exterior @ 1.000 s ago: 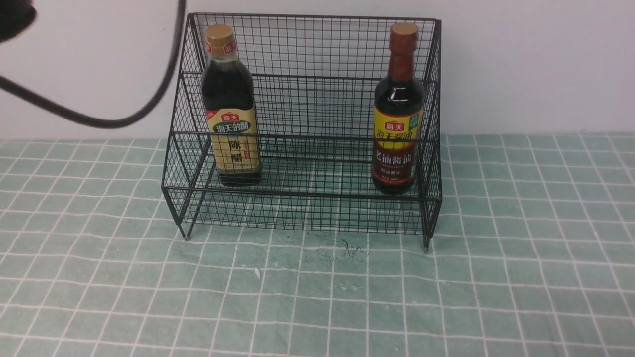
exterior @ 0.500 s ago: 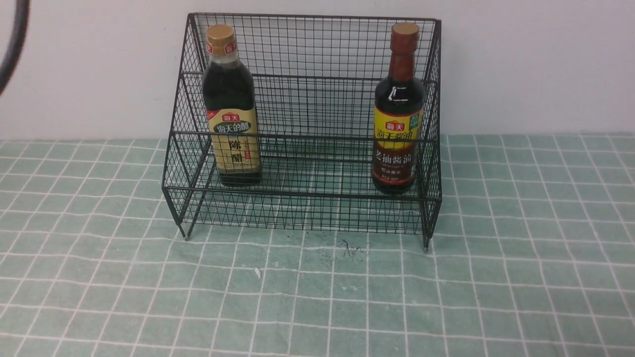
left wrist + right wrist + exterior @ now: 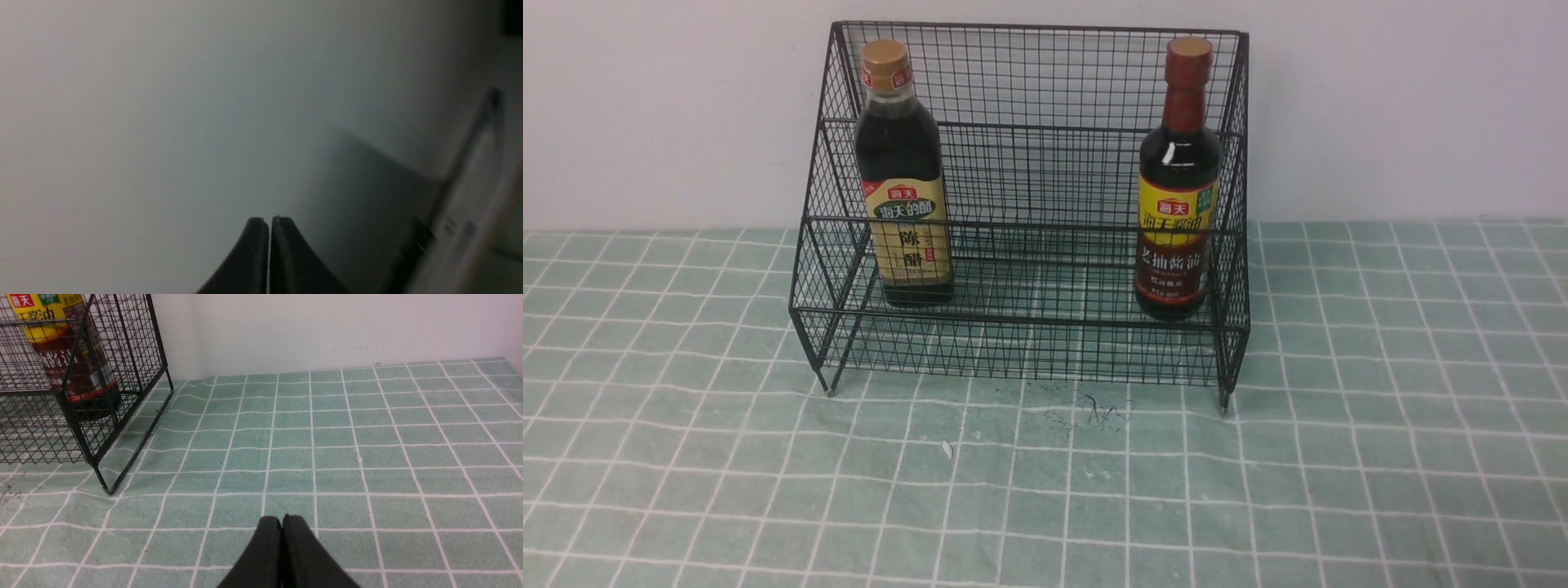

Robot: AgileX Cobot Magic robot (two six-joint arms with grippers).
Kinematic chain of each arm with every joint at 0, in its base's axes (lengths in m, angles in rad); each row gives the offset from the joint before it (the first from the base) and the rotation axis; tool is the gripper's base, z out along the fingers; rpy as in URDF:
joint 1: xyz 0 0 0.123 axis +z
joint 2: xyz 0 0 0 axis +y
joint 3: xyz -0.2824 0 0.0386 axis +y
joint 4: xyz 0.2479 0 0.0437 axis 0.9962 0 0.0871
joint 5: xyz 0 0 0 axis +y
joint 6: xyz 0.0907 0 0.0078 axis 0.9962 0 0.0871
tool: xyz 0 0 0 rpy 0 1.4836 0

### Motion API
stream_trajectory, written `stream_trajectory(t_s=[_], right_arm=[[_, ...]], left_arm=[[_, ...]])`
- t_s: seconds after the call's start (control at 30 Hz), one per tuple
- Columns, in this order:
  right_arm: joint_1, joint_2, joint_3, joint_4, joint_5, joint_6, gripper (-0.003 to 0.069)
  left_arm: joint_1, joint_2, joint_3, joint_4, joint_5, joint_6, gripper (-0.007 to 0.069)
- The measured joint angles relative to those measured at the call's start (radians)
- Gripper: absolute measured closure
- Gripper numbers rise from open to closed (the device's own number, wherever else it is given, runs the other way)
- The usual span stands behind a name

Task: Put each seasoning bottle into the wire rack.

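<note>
The black wire rack (image 3: 1025,163) stands at the back of the table against the wall. The gold-capped bottle with the beige label (image 3: 903,175) stands upright inside it at the left end. The long-necked bottle with the red-brown cap and yellow-and-maroon label (image 3: 1178,184) stands upright inside at the right end; it also shows in the right wrist view (image 3: 61,351) behind the rack's side mesh (image 3: 118,375). Neither gripper shows in the front view. My left gripper (image 3: 269,220) is shut and empty, facing a blank wall. My right gripper (image 3: 282,519) is shut and empty, low over the cloth, right of the rack.
A green checked cloth (image 3: 1045,490) covers the table. A white wall (image 3: 1405,106) rises right behind the rack. A small white scrap (image 3: 947,448) and dark smudges (image 3: 1094,412) lie on the cloth in front of the rack.
The left arm and its black cable have moved out of the front view at the upper left. The bottles and the rack have not moved.
</note>
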Motion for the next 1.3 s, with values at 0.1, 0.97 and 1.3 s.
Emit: stream_trajectory(t_s=[0.1,0.97,1.3], right_arm=[[0.0,0.0,0.0,0.0,0.0,0.0,0.0673],[0.0,0.0,0.0,0.0,0.0,0.0,0.0673],[0.0,0.0,0.0,0.0,0.0,0.0,0.0673]], left_arm=[[-0.001,-0.006,0.0,0.294,0.277,-0.135,0.0631],[-0.001,-0.387,0.092,1.313,0.568,-0.779,0.0631],[-0.001,-0.393,0.092,1.438,0.538,-0.832,0.0631]])
